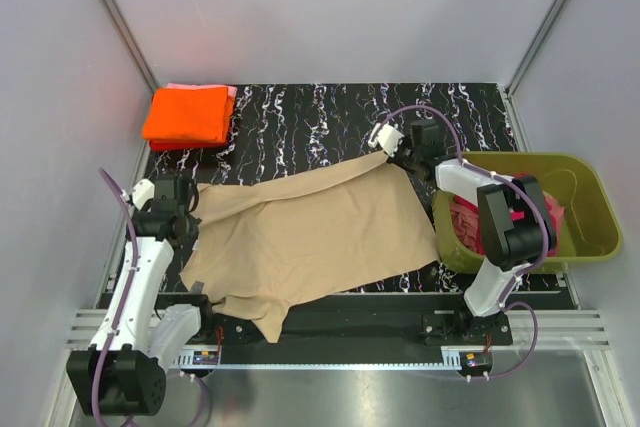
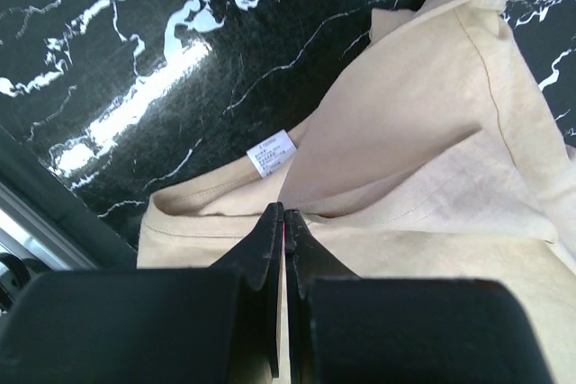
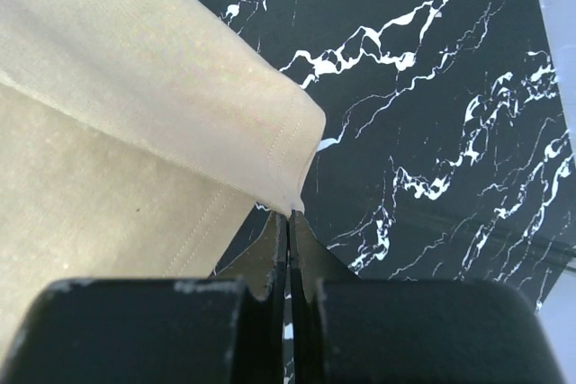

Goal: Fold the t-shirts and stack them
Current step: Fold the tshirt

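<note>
- The left gripper (image 2: 284, 222) has its jaws pressed together on a fold of the tan t-shirt (image 1: 310, 232) by the neck opening, just below the white label (image 2: 270, 152).
- The right gripper (image 3: 290, 225) is pinched just as tight on the stitched hem corner at the far right.
- Between the 2 grips the shirt lies spread but rumpled across the marble mat (image 1: 330, 112), 1 part trailing past the near edge.
- It looks light, thin and limp, so it will sag and crease wherever unsupported. Corners and seams, where the cloth is doubled, should give the surest hold.
- The orange t-shirt (image 1: 185, 115) sits folded on the pink t-shirt (image 1: 233, 93) at the far-left corner.
- The magenta-red t-shirt (image 1: 462, 225) lies in the olive tub (image 1: 590, 187).
</note>
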Robot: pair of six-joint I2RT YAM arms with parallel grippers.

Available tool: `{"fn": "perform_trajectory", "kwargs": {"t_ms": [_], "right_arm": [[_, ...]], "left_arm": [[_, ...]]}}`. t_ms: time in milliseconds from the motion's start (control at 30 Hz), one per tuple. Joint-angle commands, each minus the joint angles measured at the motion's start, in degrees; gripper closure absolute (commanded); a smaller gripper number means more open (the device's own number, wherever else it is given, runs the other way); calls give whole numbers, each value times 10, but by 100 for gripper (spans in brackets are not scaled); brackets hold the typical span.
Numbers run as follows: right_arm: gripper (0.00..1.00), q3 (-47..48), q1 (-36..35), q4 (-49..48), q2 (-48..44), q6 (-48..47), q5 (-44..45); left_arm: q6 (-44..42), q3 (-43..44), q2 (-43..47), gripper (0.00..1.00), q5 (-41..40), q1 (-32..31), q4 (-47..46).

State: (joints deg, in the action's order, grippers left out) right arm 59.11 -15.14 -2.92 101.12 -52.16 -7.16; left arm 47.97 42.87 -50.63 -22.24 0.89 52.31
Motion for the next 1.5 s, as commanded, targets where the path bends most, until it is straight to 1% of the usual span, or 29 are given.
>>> {"fn": "perform_trajectory", "kwargs": {"t_ms": [0, 67, 233, 333, 367, 500, 633, 667, 700, 800, 833, 900, 1033, 1067, 1167, 1233, 1267, 1300, 1333, 1367, 1400, 1467], "right_arm": [[100, -13, 4, 12, -32, -20, -9], [100, -16, 4, 17, -31, -27, -1], [100, -14, 4, 24, -21, -41, 1], [94, -14, 4, 27, -22, -43, -6], [93, -14, 4, 44, -22, -43, -7], [93, -17, 4, 49, -23, -46, -19], [93, -15, 4, 58, -20, -47, -22], [91, -14, 4, 64, -20, -51, -22], [86, -12, 4, 69, -20, -51, -22], [81, -10, 4, 73, -24, -57, -18], [79, -9, 4, 76, -26, -58, -19], [77, -8, 4, 76, -36, -57, -22], [74, -6, 4, 80, -51, -57, -33], [71, -3, 4, 80, -55, -55, -33], [70, -1, 3, 79, -66, -58, -37], [69, 5, 4, 81, -73, -56, -43], [69, 7, 4, 80, -79, -53, -44], [68, 13, 4, 81, -83, -50, -47], [67, 17, 2, 82, -89, -45, -53], [67, 21, 2, 86, -93, -29, -55], [64, 35, 0, 90, -95, -14, -58], [64, 57, -13, 105, -97, 47, -59]], "left_arm": [[37, -13, 16, 100, 4, -6, 8], [56, -17, 19, 100, 1, -21, 15], [88, -39, 31, 100, 9, -23, 23], [96, -51, 31, 100, 18, -24, 24], [96, -55, 32, 100, 19, -25, 24], [118, -70, 37, 100, 37, -34, 26], [132, -85, 39, 100, 34, -50, 24], [132, -90, 33, 100, 36, -51, 25], [132, -93, 31, 100, 40, -50, 25], [132, -97, 33, 100, 41, -55, 27], [131, -95, 37, 91, 38, -55, 28], [126, -81, 44, 82, 16, -55, 40], [129, -49, 49, 73, -5, -55, 60], [129, -40, 51, 70, -4, -55, 60], [128, -27, 55, 67, -14, -55, 59], [100, -23, 56, 65, -16, -55, 20], [84, -17, 53, 58, -5, -54, -2], [58, -11, 49, 55, 4, -54, -40], [39, -4, 38, 53, 19, -54, -66], [18, -1, 31, 51, 58, -54, -120], [-16, 6, 20, 51, 71, -52, -136], [-45, 43, -23, 51, 92, -47, -157]]}}
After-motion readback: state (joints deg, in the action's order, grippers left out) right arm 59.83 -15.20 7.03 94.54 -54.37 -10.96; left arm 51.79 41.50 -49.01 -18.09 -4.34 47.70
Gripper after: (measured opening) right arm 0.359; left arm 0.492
